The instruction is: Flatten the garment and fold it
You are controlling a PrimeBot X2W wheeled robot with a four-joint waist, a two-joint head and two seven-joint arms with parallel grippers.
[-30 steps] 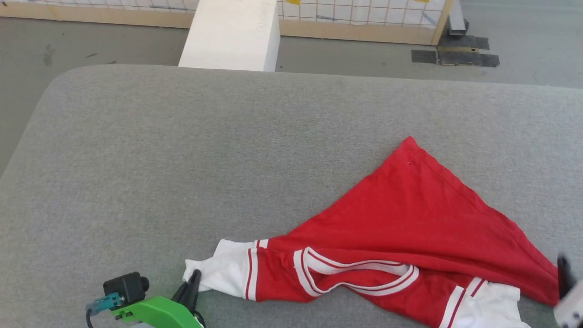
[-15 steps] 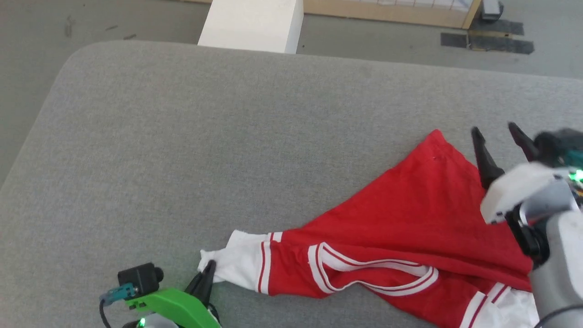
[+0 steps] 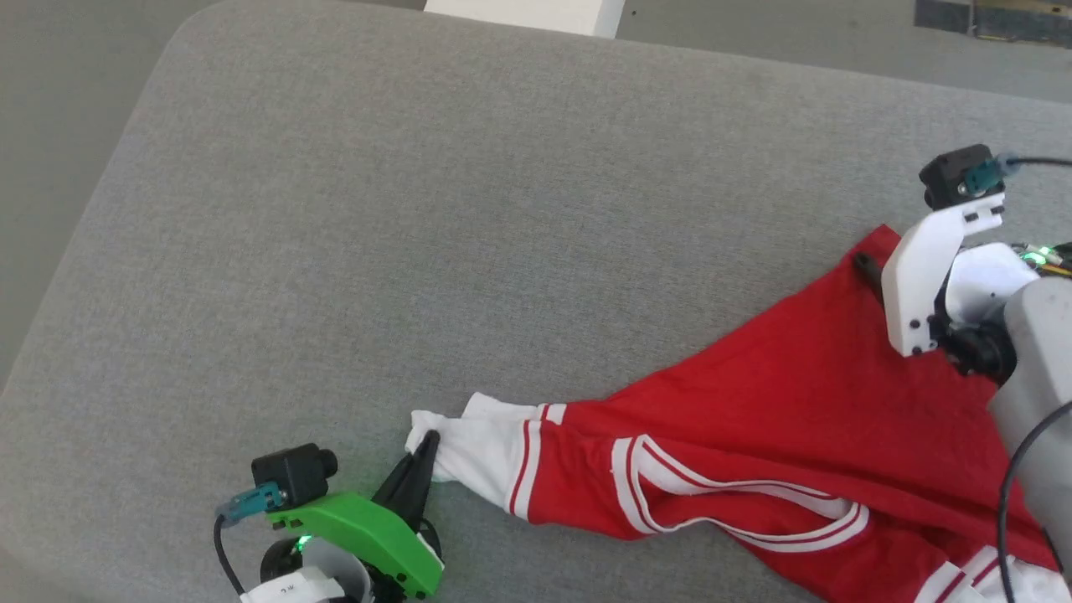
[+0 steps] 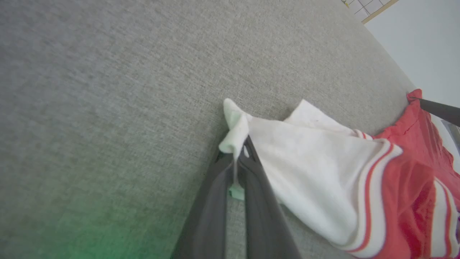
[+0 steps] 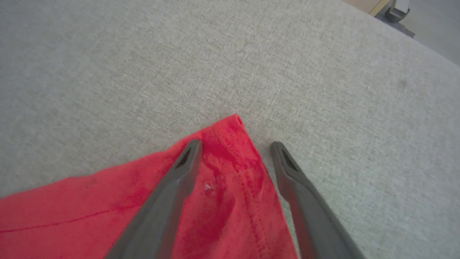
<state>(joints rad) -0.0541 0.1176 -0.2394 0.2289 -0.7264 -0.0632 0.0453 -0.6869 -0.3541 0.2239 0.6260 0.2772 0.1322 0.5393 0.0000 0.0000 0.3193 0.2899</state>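
Observation:
The red garment point(image 3: 754, 419) lies crumpled in a rough triangle on the right half of the grey padded table point(image 3: 419, 209). Its striped neckline point(image 3: 737, 502) faces up. My left gripper point(image 3: 427, 444) is shut on the tip of the white sleeve point(image 3: 477, 452). The left wrist view shows that sleeve point(image 4: 316, 169) pinched between the closed fingers of my left gripper point(image 4: 235, 153). At the garment's far red corner point(image 5: 233, 126), my right gripper point(image 5: 235, 145) stands open. One finger rests over the cloth and the other over bare table beside it. The head view partly hides my right gripper point(image 3: 871, 266) behind its white mount.
A white block point(image 3: 528, 12) stands on the floor beyond the table's far edge, and dark tape point(image 3: 988, 17) marks the floor at the far right. The table's rounded left corner point(image 3: 193, 25) drops to grey floor. Bare table spreads left of and behind the garment.
The head camera has tilted down and shifted. My right arm came up from the lower right to the garment's far corner, fingers open. The left gripper has kept hold of the sleeve.

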